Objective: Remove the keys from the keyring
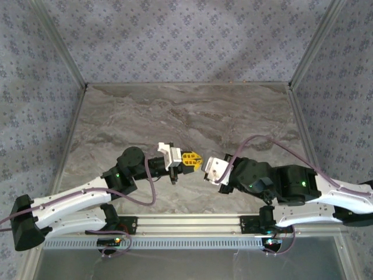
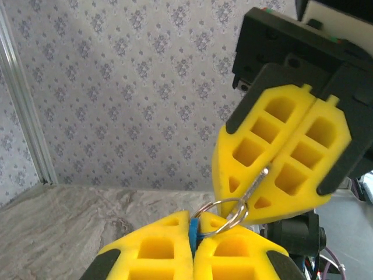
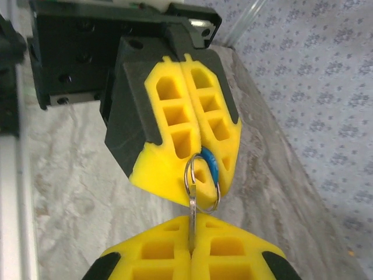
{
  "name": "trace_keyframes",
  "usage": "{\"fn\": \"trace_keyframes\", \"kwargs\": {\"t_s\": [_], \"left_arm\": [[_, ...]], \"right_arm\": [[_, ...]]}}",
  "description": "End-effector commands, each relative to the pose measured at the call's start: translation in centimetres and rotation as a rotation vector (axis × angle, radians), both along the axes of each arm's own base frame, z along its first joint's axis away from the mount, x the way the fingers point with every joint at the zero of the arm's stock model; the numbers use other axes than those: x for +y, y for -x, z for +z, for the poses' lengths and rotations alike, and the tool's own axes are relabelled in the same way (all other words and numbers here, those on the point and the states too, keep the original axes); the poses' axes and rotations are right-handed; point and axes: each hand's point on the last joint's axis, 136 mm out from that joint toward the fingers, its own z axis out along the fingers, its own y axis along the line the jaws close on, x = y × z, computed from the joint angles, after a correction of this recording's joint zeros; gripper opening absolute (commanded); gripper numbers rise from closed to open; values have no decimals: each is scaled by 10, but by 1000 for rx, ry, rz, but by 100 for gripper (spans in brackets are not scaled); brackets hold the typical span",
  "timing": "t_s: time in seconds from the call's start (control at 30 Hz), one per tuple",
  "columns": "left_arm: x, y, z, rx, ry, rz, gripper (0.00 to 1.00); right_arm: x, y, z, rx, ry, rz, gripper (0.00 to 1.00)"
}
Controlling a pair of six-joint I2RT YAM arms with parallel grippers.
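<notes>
Across the middle of the top view lay a marbled grey-brown table, smooth and flat, boxed by floral-patterned wall panels with aluminium corner posts. Two arms reached in from the bottom edge of that frame. The left arm, white-shelled with black joints, rose from the lower left, and the right arm from the lower right. Both bent inward, so their wrists faced each other near the centre, tip to tip.

Each of the two grippers carried two yellow ribbed foam pads with hollow rectangular cells, four pads in all, on black backings. The left gripper had its pads pressed flat together, pinching the blue key at their tips. The right gripper was likewise closed tight, clamped on a thin metal strip that ran straight into the seam between its pads.

One keyring, a thin round loop of bright wire, hung in the small gap between the two sets of tips, above the table. It linked the strip to the single blue key, a tiny curved oblong at the centre of the right wrist view.
</notes>
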Motion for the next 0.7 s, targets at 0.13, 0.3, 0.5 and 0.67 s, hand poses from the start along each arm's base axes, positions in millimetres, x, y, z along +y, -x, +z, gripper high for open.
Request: {"fn": "trace_keyframes", "kwargs": {"t_s": [0.13,0.3,0.5,0.67], "left_arm": [[17,-26,35,36,79,132,0],[16,-24,37,47,70,119,0],[15,-24,35,55,47,115,0],[14,-23,35,55,42,107,0]], "right_arm": [[2,12,-2,-133,127,61,0],[11,15,-2,-205,178,72,0],[21,14,-11,-248,254,85,0],[28,15,-17,-237,277,102,0]]}}
